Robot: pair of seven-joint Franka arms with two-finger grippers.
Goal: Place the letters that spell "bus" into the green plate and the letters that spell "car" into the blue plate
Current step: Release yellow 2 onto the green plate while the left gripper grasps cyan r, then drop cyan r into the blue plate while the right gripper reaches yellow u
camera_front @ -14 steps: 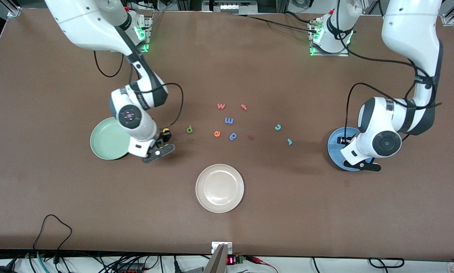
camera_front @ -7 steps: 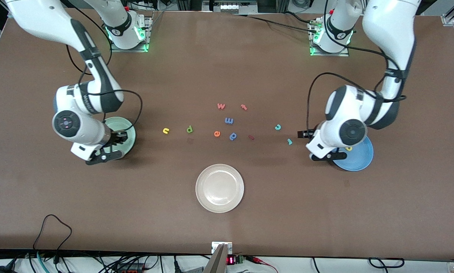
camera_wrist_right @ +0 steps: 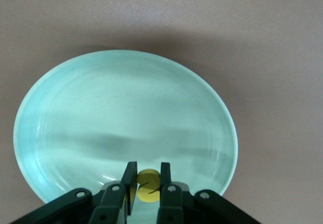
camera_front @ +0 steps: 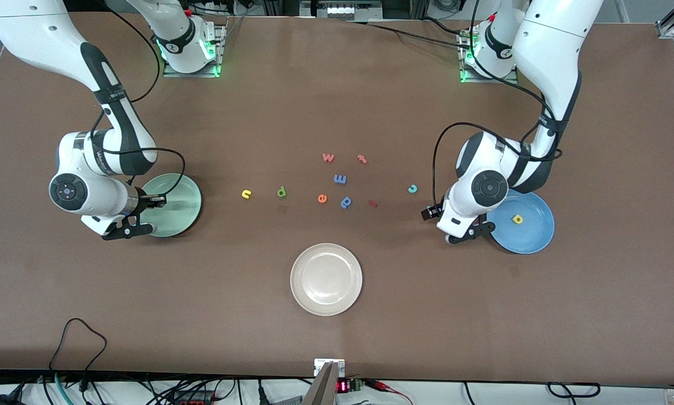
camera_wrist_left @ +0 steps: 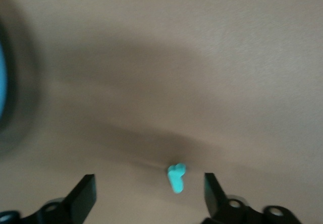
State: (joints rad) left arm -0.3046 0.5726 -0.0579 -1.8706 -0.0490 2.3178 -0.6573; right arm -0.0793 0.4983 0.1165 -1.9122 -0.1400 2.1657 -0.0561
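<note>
Three plates: right end effector (camera_wrist_right: 144,186) pinches yellow letter (camera_wrist_right: 148,192) over green plate (camera_front: 182,194); left end effector (camera_wrist_left: 151,193) open.

**Hidden, cropped and blurred parts**

The right arm's wrist covers the green plate (camera_front: 180,198) along its edge toward the right arm's end of the table, and it hides the right gripper (camera_wrist_right: 144,186) in the front view. In the right wrist view the fingers cover both sides of a yellow letter (camera_wrist_right: 148,192), so its shape cannot be read.

The left arm's wrist covers the small blue r (camera_wrist_left: 176,177) in the front view. The left wrist view shows it smeared, and crops the blue plate (camera_wrist_left: 2,77) to a blurred sliver at the picture's edge. Only the fingertips (camera_wrist_left: 85,192) of the left gripper (camera_wrist_left: 150,196) show.
</note>
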